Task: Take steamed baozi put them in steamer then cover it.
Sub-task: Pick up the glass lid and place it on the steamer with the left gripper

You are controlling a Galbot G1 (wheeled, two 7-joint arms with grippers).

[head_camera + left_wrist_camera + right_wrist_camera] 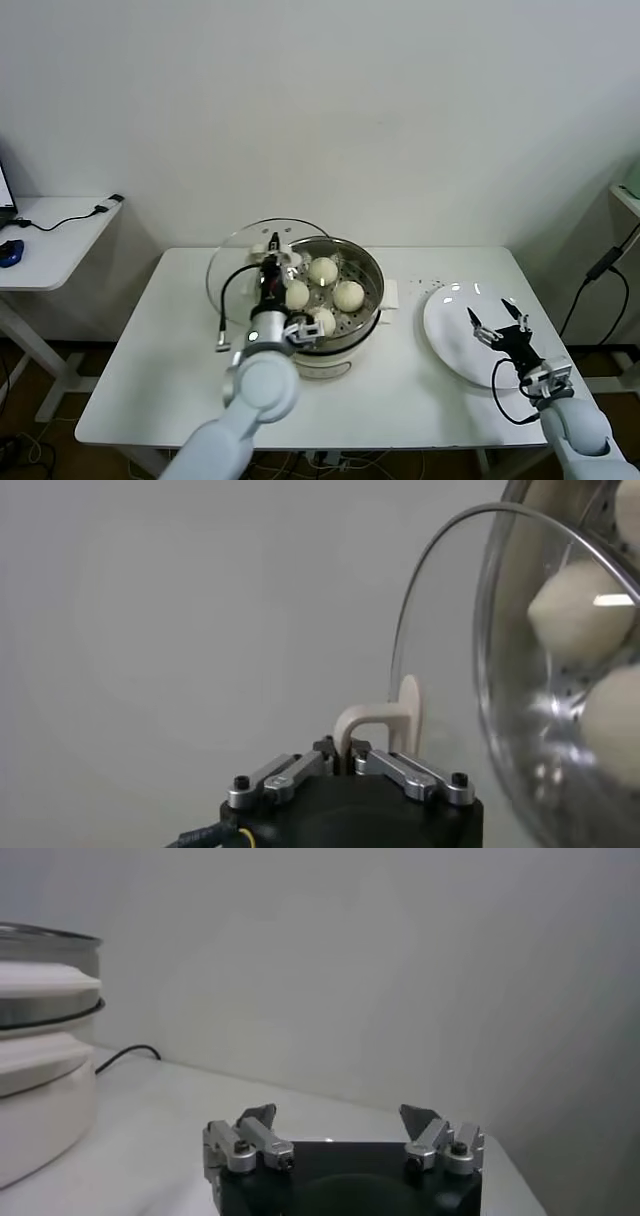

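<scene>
The steamer (366, 268), a shiny steel basket on a cream pot base, stands mid-table with several pale baozi (348, 295) inside. The clear glass cover (238, 262) is held tilted in the air over the steamer's left side. My left gripper (271, 268) is shut on the cover's cream handle. In the left wrist view the gripper (343, 752) pinches the handle (378, 718), and baozi (580, 610) show through the glass (450, 610). My right gripper (500, 325) hovers open over the white plate, holding nothing. The right wrist view shows its fingers spread (338, 1118) and the steamer (40, 968) farther off.
A bare white plate (450, 350) lies on the right part of the white table (150, 380). A side desk (50, 235) with a mouse and a cable stands to the left. A wall runs close behind the table.
</scene>
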